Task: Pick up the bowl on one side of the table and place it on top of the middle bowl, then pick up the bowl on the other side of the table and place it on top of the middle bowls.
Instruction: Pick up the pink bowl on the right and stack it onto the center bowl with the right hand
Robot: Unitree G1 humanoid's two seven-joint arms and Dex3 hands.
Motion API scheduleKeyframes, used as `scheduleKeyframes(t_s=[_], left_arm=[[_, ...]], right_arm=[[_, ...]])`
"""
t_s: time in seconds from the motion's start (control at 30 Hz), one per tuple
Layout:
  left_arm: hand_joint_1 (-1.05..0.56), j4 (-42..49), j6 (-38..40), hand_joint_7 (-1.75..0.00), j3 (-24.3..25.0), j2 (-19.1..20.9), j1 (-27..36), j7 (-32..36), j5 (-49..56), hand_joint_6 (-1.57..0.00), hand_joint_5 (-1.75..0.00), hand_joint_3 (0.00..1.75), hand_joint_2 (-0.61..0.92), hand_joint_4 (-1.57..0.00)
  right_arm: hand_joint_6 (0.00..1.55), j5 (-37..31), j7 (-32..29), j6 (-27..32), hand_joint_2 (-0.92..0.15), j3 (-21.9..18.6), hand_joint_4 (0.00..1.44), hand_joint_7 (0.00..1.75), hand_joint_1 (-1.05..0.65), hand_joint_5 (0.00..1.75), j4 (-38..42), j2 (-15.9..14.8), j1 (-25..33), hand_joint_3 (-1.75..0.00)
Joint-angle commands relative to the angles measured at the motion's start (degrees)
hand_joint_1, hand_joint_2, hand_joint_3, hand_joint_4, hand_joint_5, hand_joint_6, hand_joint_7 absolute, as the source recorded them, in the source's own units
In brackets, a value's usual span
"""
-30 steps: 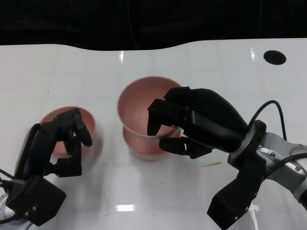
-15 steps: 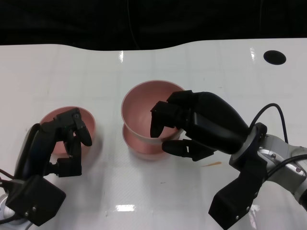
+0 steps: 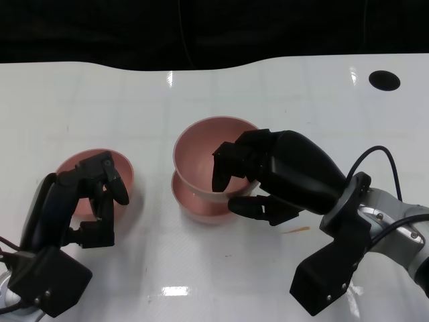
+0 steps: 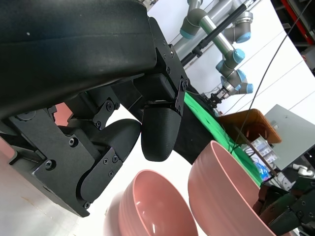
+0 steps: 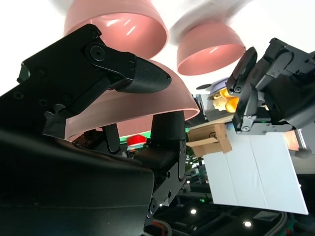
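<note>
Right hand (image 3: 268, 178) grips smooth round pink bowl (image 3: 201, 151) above middle bowl (image 3: 194, 201)

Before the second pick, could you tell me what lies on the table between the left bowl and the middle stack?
Nothing: in the head view only bare white table separates the left bowl, where the left hand sits, from the middle bowl under the bowl held by the right hand.

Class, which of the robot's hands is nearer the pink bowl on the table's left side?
Left. The left hand sits at the left pink bowl; the right hand grips another bowl at the middle.
</note>
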Motion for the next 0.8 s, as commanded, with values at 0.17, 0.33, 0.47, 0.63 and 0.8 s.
scheduleKeyframes(t_s=[0.17,0.33,0.47,0.63,0.8], left_arm=[[-0.16,-0.5,-0.1,-1.75,0.4,0.9,0.5,0.4,-0.1,-0.76,-1.75,1.72,0.33,-1.06],[-0.15,-0.1,-0.8,-1.75,0.4,0.9,0.3,0.3,-0.3,-0.76,-1.75,1.74,0.32,-1.06],[-0.15,-0.2,-0.5,-1.75,0.4,0.9,0.4,0.3,-0.2,-0.76,-1.75,1.74,0.32,-1.06],[-0.15,-0.9,0.1,-1.75,0.4,1.0,0.7,0.2,-0.1,-0.76,-1.75,1.74,0.32,-1.06],[-0.15,-1.2,0.3,-1.75,0.4,1.0,0.7,0.5,0.3,-0.76,-1.75,1.74,0.32,-1.06]], right_arm=[[0.53,0.2,-0.6,-0.2,-0.68,0.7,0.90,1.75,-0.29,1.75,1.4,0.2,-1.9,-1.04],[0.54,0.1,-0.3,0.5,-0.70,1.0,0.90,1.75,-0.30,1.75,0.8,0.2,-1.8,-1.03],[0.55,-0.2,-0.8,0.5,-0.72,1.7,0.91,1.75,-0.30,1.75,1.0,0.5,-2.0,-1.01],[0.55,-0.3,-1.4,0.4,-0.72,2.3,0.91,1.75,-0.28,1.75,1.9,0.8,-2.2,-1.00],[0.54,-0.3,-1.5,0.0,-0.71,2.7,0.89,1.75,-0.26,1.75,3.2,1.3,-2.6,-0.99]])
